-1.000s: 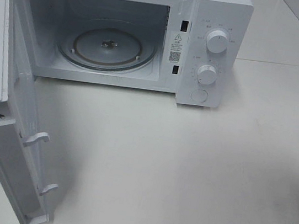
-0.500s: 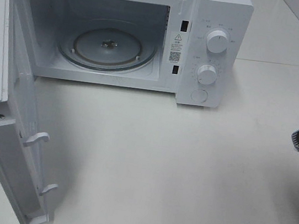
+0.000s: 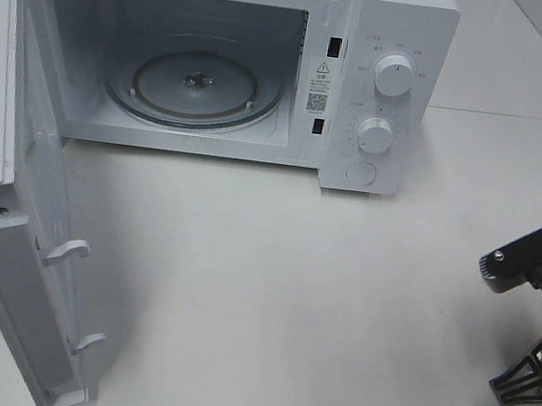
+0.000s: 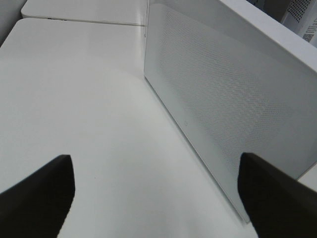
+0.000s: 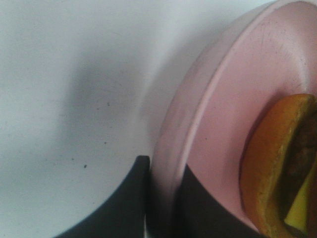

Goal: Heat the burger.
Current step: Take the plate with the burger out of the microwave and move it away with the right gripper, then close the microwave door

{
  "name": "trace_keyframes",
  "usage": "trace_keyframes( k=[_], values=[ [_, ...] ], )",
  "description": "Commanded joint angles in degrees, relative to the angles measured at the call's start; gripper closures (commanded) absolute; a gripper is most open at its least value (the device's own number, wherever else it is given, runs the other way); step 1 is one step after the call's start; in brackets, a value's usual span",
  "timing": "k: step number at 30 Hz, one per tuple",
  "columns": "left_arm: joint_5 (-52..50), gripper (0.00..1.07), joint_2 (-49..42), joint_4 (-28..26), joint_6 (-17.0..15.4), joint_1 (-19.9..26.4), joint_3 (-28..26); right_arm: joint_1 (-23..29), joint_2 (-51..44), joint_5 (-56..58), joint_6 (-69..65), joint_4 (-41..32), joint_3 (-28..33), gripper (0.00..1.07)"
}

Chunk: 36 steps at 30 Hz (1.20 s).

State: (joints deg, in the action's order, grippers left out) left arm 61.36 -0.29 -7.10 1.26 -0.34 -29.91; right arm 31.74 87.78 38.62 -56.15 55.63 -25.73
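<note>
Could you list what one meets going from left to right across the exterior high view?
Open microwave door → glass turntable → warning sticker → two control knobs → right gripper.

White microwave (image 3: 230, 61) sat at back of bench (image 3: 288, 296) w/ door (image 3: 30, 230) swung wide open, glass turntable (image 3: 194, 86) bare inside. Right arm (image 3: 537, 301) poked in at the right edge, black, above the bench.

The burger (image 5: 277, 168) sits on the plate (image 5: 223, 124), right of the microwave (image 3: 368, 85), held just above the table (image 3: 318, 301) by the right gripper.
</note>
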Motion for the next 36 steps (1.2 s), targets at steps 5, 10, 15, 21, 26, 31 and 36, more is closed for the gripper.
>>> trace_keyframes(
  k=[5, 10, 15, 21, 26, 31, 36],
  values=[
    [0.06, 0.25, -0.29, -0.4, 0.11, 0.0, 0.29, -0.29, 8.71, 0.57, -7.1, 3.9, -0.57, 1.04],
    [0.06, 0.25, -0.29, -0.4, 0.11, 0.0, 0.29, -0.29, 10.6, 0.63, -9.74, 3.9, -1.09, 0.95],
    [0.06, 0.25, -0.29, -0.4, 0.11, 0.0, 0.29, -0.29, 7.85, 0.97, -6.88, 1.78, -3.32, 0.72],
    [0.06, 0.25, -0.29, -0.4, 0.11, 0.0, 0.29, -0.29, 2.01, 0.86, 3.84, -6.76, -6.3, 0.49],
    [0.06, 0.25, -0.29, -0.4, 0.11, 0.0, 0.29, -0.29, -6.3, 1.95, 17.59, -19.19, -8.82, 0.46],
    [0.06, 0.25, -0.29, -0.4, 0.11, 0.0, 0.29, -0.29, -12.89, 3.15, 28.36, -28.36, -9.91, 0.44],
    [0.06, 0.25, -0.29, -0.4, 0.11, 0.0, 0.29, -0.29, -22.06, 5.67, 39.02, -36.67, -9.91, 0.34]
  ],
)
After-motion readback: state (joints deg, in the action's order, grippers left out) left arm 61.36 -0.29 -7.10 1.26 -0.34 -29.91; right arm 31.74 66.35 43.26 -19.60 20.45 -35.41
